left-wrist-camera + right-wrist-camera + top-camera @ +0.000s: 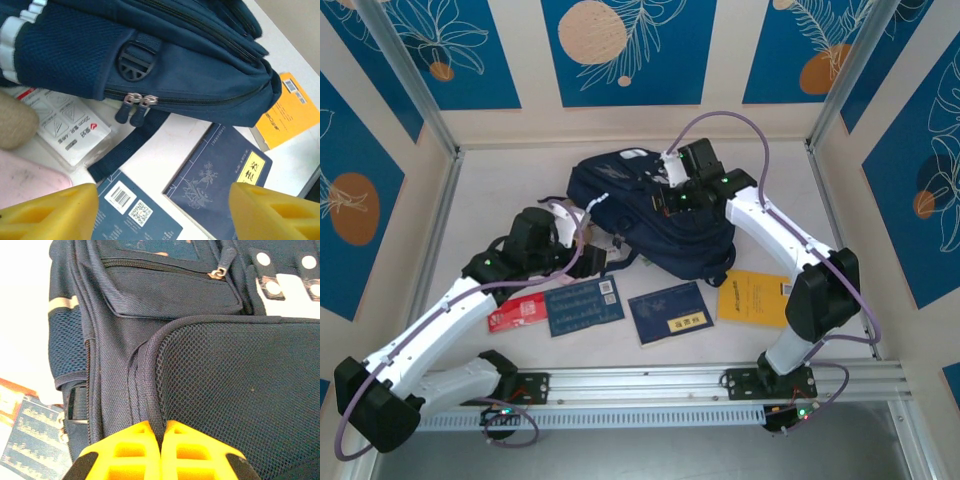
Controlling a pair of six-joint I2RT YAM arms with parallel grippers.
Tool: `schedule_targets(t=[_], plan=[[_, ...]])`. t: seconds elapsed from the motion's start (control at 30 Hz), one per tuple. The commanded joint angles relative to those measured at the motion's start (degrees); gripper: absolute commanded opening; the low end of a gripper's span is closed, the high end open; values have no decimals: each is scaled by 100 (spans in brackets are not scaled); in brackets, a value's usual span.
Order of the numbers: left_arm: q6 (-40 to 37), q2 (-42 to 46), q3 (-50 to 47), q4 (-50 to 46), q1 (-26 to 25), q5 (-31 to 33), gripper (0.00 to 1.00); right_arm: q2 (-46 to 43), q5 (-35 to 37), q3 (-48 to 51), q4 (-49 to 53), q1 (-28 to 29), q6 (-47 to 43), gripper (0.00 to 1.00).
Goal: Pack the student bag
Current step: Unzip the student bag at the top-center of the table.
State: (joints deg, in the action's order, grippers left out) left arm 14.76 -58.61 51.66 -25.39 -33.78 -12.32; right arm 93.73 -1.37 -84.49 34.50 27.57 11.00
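1. At the back-centre of the tabletop, we are seeing the student bag lying flat. Its long axis is running from the far left towards the near right.
2. Just beside its near edge, we are counting four flat things lying outside it: a red booklet, a blue book, a dark blue book and a yellow book. We are judging the packing as barely begun.
3. The right claw is resting on top of the bag with its fingers closed together. The piped seam of a mesh panel is running straight in between the tips, so we are reading this as a pinch on the bag's fabric.
4. The left claw is hovering well up at the bag's near-left side. Its fingers are standing well apart and are holding nothing.
5. The relation we are watching is this: two zip pulls are sitting side by side on the bag's side seam, straight ahead of the left claw. The zip line is running crosswise to the claw's reach.
6. The left arm is the nearer one to those pulls.
7. We are expecting the next move to need a short advance onto the pulls. They are small, and a dark strap is lying just beneath them, so a mistaken grab is possible.
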Motion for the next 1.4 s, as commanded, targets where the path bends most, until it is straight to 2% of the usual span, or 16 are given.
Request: schedule_targets(t=[0.0, 0.3, 0.53, 0.77, 1.1, 1.37], plan=[[-493, -155, -56, 363, -31, -403, 64, -165, -1110, -92, -536, -157, 729, 0], [-1091, -1487, 999, -158, 49, -1101, 75, 4, -2507, -314, -290, -728, 983, 0], [-1172, -2173, 1320, -146, 620, -1987, 74, 13, -2979, -246, -260, -862, 943, 0], [-1260, -2624, 1424, -28, 750, -2782, 65, 35, -3386, -275, -344, -1037, 1109, 0], [-1228, -2680, 1287, 186, 883, -2381, 65, 14, -3712, -222, -453, -1109, 1221, 0], [-1187, -2951, 1417, 316, 899, -2607, 64, 22, -3918, -227, -508, -1090, 1289, 0]])
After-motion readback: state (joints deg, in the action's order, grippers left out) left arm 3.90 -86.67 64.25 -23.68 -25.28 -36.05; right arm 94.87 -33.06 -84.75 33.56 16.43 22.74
